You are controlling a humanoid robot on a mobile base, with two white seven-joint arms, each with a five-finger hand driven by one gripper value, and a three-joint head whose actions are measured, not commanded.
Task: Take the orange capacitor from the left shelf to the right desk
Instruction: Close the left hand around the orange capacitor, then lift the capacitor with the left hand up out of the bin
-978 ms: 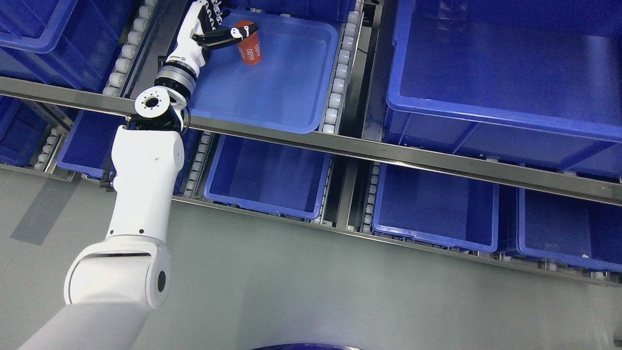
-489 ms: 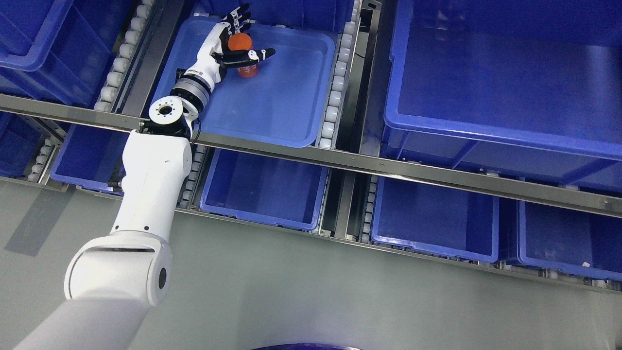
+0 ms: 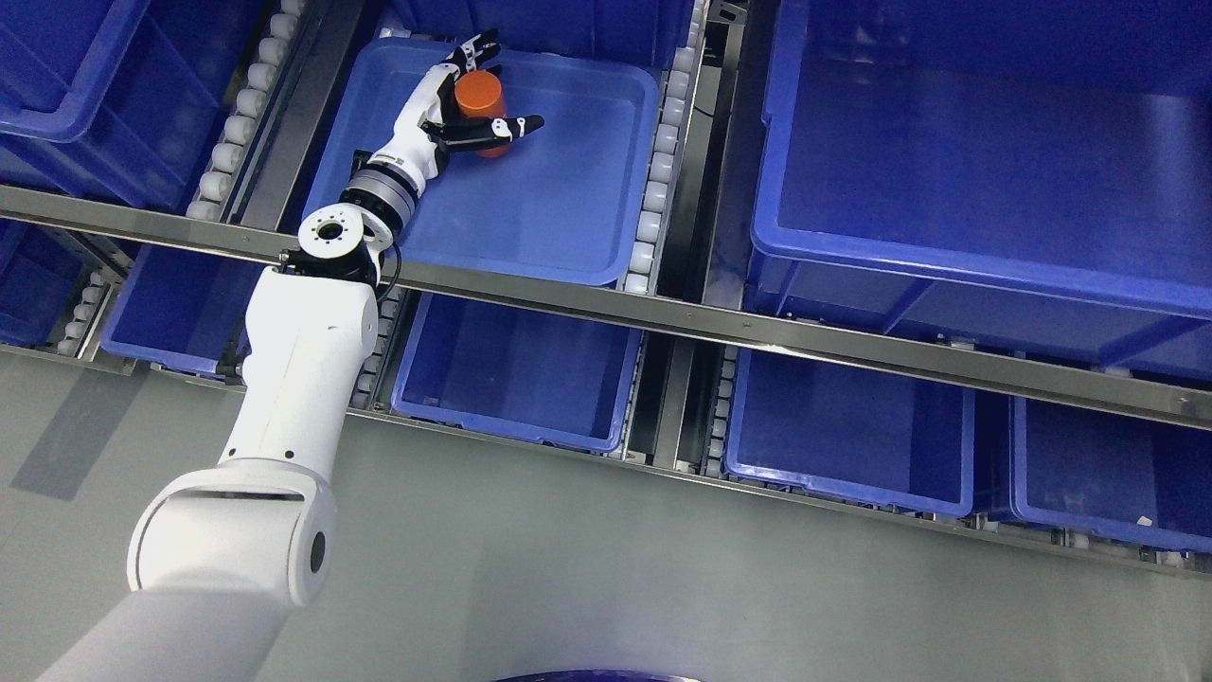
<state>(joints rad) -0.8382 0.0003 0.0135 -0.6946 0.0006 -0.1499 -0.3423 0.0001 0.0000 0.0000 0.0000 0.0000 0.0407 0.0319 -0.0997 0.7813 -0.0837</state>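
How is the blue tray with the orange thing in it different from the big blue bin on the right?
The tray is shallow with low walls; the big bin is much deeper with tall walls. The tray is smaller, the bin wider. The tray holds an orange can with the left robot hand around it; the bin's visible floor is bare. Both are blue plastic on the same upper shelf.

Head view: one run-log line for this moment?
left hand: open around upright orange cylindrical capacitor | in shallow blue plastic tray, upper shelf | grasp not closed | right: not in view
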